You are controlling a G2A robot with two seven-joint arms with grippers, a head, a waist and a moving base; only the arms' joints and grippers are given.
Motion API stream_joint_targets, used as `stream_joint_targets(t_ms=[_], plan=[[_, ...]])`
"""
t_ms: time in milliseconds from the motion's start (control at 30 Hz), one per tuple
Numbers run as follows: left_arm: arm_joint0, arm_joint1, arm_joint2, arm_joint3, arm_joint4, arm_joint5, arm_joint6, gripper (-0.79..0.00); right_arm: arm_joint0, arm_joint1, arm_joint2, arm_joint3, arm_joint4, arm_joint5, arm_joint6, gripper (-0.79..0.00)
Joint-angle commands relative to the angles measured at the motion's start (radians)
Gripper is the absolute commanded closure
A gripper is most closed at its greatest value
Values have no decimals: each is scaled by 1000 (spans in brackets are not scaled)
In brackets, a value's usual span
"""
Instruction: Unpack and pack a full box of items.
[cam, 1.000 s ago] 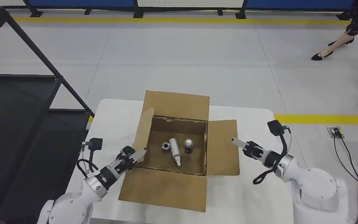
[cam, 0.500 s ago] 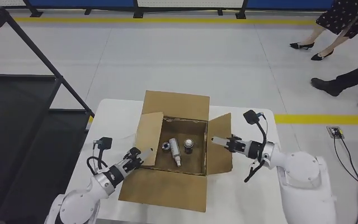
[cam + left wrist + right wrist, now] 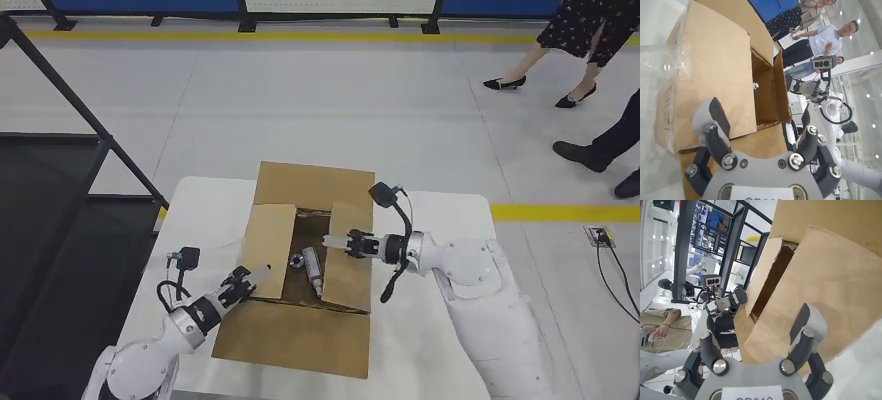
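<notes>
White bottle (image 3: 313, 270) and small round item (image 3: 296, 262) in box, box (image 3: 300, 340) half closed; left jaws spread, right jaws spread.

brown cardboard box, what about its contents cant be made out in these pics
Top view: the floor of the brown cardboard box under the folded-in side flaps is covered by them.
Top view: the small silvery round item beside the white bottle is too small to identify.
Right wrist view: the interior behind the flap gap is in dark shadow.
Left wrist view: box walls hide all contents but a small white tip.
</notes>
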Motion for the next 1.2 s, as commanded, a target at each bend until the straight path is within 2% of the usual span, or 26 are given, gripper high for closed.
stream_joint_targets(t_ms=[0,233,533,767,933,1167], plan=[[-11,3,-6,10,-8,7,-9,-785,20,-3,-28,44,3,-11,-24,-785],[-32,7,17,38,-13,27,0,-785,51,-9,-106,114,-31,-75,-88,-785],[-51,10,52,63,0,53,25,-785,56,-8,-157,120,-99,-47,-145,-785],[-44,14,47,48,-18,46,44,-785,55,-2,-163,105,-108,-39,-162,-785],[-15,21,-15,-14,-90,27,40,-785,43,9,-130,61,-88,-60,-176,-785],[66,39,-177,-87,-178,-28,-12,-785,20,25,-77,-11,-112,-56,-214,-785]])
